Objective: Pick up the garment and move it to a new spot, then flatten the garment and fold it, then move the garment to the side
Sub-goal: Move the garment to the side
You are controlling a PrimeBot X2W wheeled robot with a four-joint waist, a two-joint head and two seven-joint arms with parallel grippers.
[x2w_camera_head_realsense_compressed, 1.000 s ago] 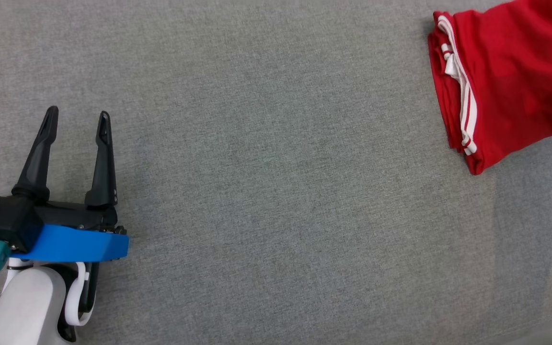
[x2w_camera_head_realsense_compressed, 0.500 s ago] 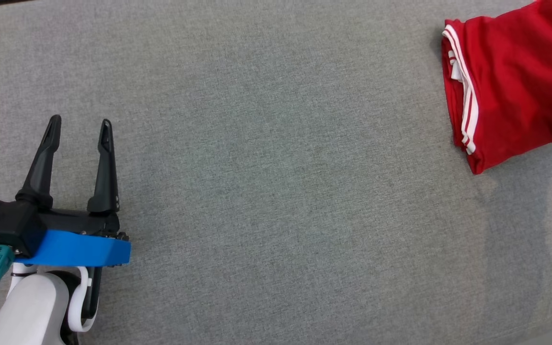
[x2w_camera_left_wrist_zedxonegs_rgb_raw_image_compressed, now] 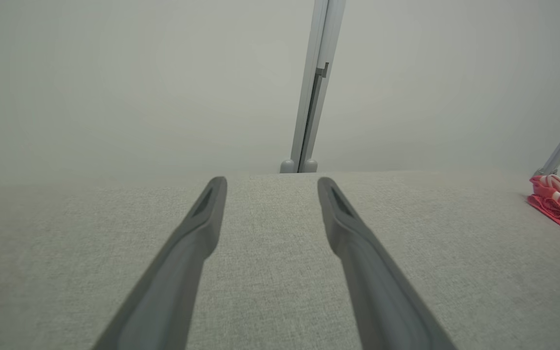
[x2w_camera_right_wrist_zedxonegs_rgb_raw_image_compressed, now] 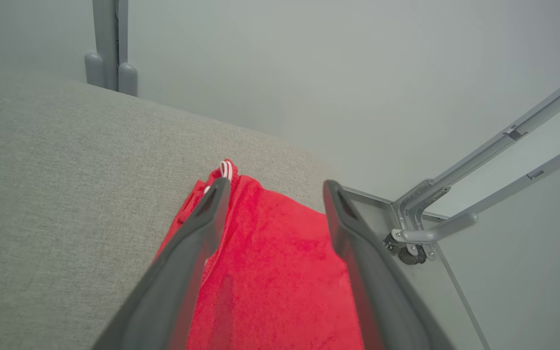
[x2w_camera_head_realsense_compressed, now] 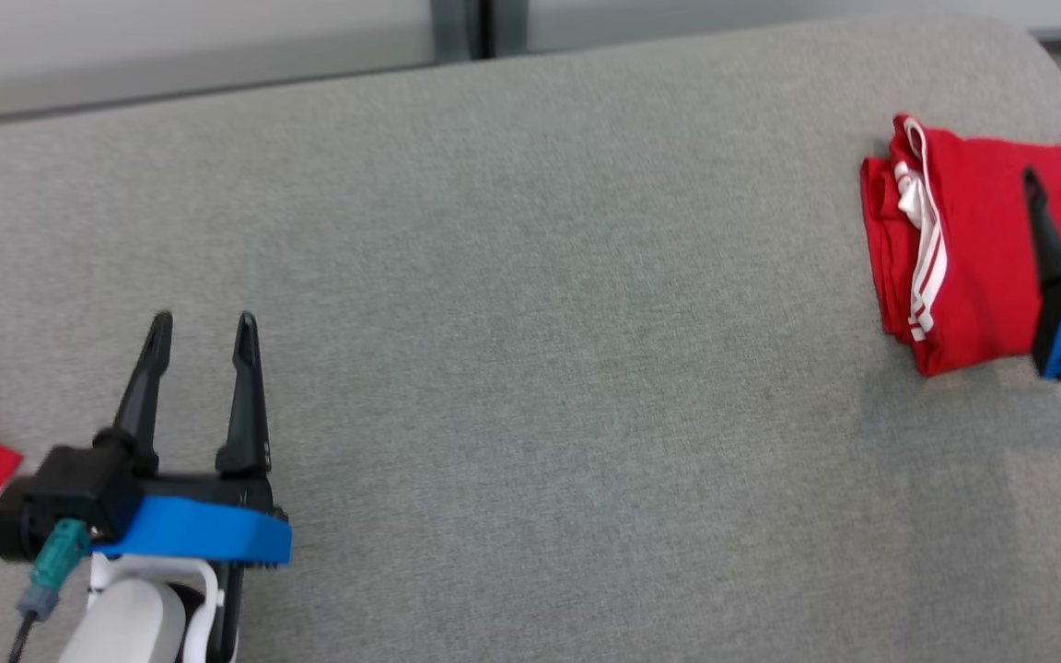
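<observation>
Garment: red, white-striped, folded, on grey desk corner; directly beneath right tool, fingers spread wide, empty. Left tool: wide, empty; garment well apart, off its right side.

Even, soft light — faint shadows, wrist views slightly hazy.

Garment: we read no letters or numbers on it;
Left gripper: we read no brand or label on it;
Right gripper: nothing here that we can read;
Grey surface: we find no sign or print to read
</observation>
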